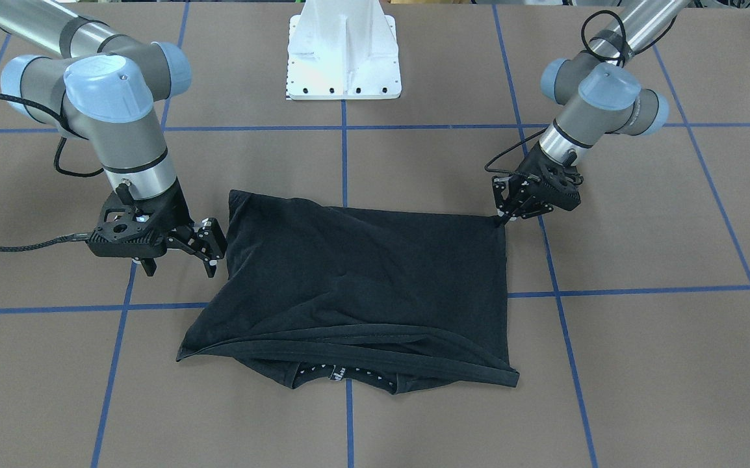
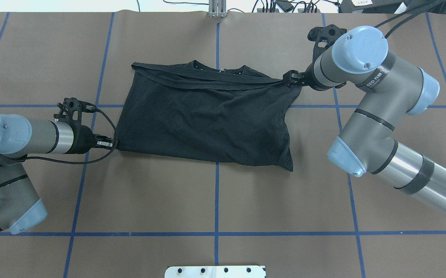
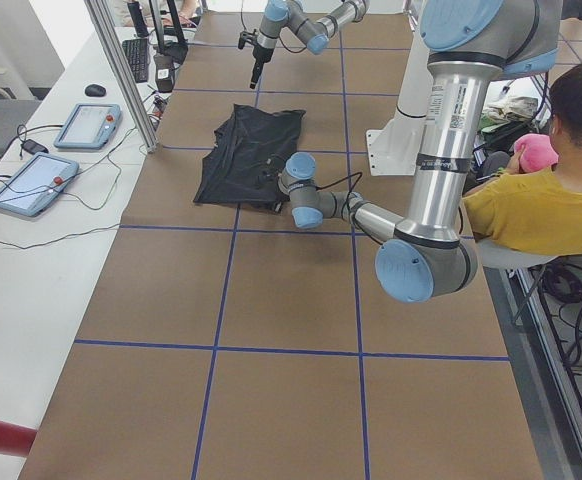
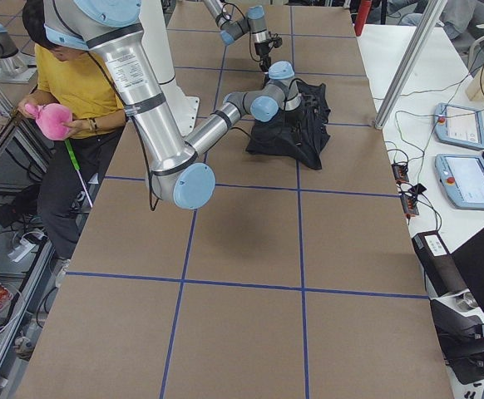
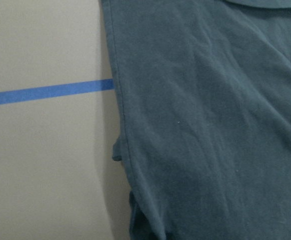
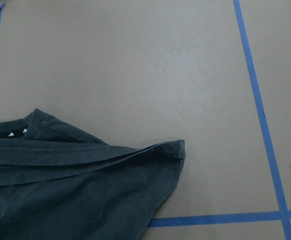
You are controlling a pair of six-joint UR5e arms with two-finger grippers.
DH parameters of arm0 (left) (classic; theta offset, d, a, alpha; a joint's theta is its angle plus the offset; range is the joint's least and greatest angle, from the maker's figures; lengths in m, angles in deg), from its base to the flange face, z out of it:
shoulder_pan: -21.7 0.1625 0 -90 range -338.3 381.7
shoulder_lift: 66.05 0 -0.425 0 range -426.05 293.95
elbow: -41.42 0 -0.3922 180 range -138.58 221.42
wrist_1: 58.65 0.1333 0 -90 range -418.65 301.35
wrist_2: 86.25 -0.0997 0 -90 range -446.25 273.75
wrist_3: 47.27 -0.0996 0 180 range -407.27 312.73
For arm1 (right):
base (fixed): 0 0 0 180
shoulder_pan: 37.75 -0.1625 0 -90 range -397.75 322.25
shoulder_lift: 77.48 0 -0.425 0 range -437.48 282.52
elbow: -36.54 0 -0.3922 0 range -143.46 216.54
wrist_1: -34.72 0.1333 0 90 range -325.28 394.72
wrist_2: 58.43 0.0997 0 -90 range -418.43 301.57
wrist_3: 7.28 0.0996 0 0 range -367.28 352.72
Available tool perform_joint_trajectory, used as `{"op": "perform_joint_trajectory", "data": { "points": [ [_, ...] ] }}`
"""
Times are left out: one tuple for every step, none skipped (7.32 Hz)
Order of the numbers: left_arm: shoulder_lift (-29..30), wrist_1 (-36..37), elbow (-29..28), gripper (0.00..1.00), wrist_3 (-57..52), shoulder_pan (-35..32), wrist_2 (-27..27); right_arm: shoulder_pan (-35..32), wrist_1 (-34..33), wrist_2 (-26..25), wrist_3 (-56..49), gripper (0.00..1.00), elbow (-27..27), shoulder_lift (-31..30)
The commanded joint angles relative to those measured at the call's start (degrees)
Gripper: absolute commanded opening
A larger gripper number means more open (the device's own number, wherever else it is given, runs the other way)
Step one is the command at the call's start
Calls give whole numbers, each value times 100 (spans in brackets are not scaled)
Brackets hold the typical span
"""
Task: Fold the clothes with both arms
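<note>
Your black shirt (image 1: pixel 362 273) lies doubled over in the middle of the brown table (image 1: pixel 641 364), with the collar on the side away from the robot. You can see the left gripper (image 1: pixel 504 218) pinched narrow on the shirt's corner nearest it. The right gripper (image 1: pixel 180 263) hangs beside the opposite edge, jaws wide, holding nothing.

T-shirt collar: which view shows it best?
Exterior front-facing: the collar of the T-shirt lies nearest, largest and unobstructed. Overhead shows it far and small; the right wrist view, one end only; side views, nothing clear.
</note>
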Motion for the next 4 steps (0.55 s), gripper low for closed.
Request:
{"op": "perform_joint_trajectory", "data": {
  "points": [
    [-6,18,-354,0,-1027,-612,75,66,0,-7,-2,100,1,49],
    [90,-8,-713,0,-1450,-1033,83,110,0,-7,7,100,-8,75],
    [508,-8,-1204,0,-1758,-1403,84,154,0,-16,-10,100,-8,84],
    [1122,-8,-1923,0,-1779,-1590,84,172,0,-16,-2,100,-8,93]
  ]
}}
